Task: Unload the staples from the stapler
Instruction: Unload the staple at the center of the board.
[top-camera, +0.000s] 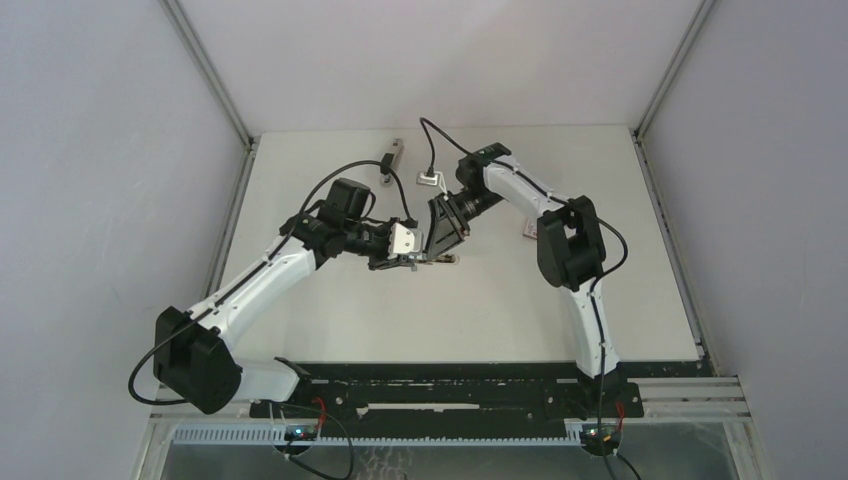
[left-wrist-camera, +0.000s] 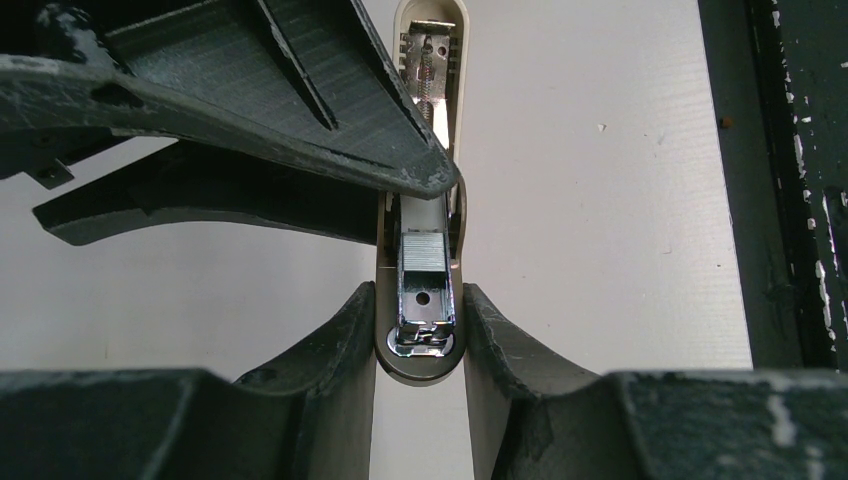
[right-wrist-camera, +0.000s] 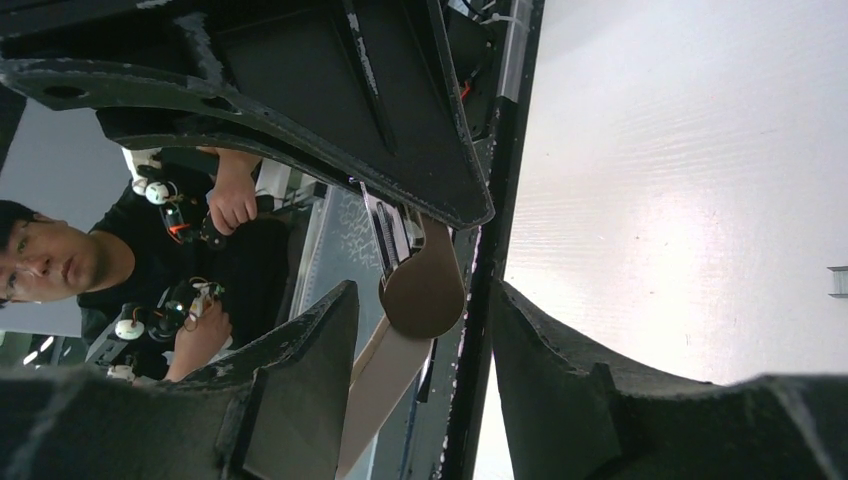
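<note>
At the middle of the table (top-camera: 500, 300), your two arms are meeting, and the stapler (left-wrist-camera: 420, 372) is sitting between their grippers. Your left gripper (left-wrist-camera: 420, 325) is clamping the stapler's rounded end, with one finger pressing on each side. In the left wrist view you are looking down the opened channel, where the staples (left-wrist-camera: 424, 252) are sitting as a ridged silvery block just behind the chrome piece at the clamped end. Your right gripper (right-wrist-camera: 425, 300) is reaching in from the right, and one of its fingers (left-wrist-camera: 300, 100) is lying across the channel just beyond the staples. Its fingers are standing apart around the stapler's tan arm, with a gap showing on each side, so they are not pinching it. Near the far edge, a grey piece (top-camera: 392, 157) and a small white piece (top-camera: 428, 180) are lying well apart from the stapler.
</note>
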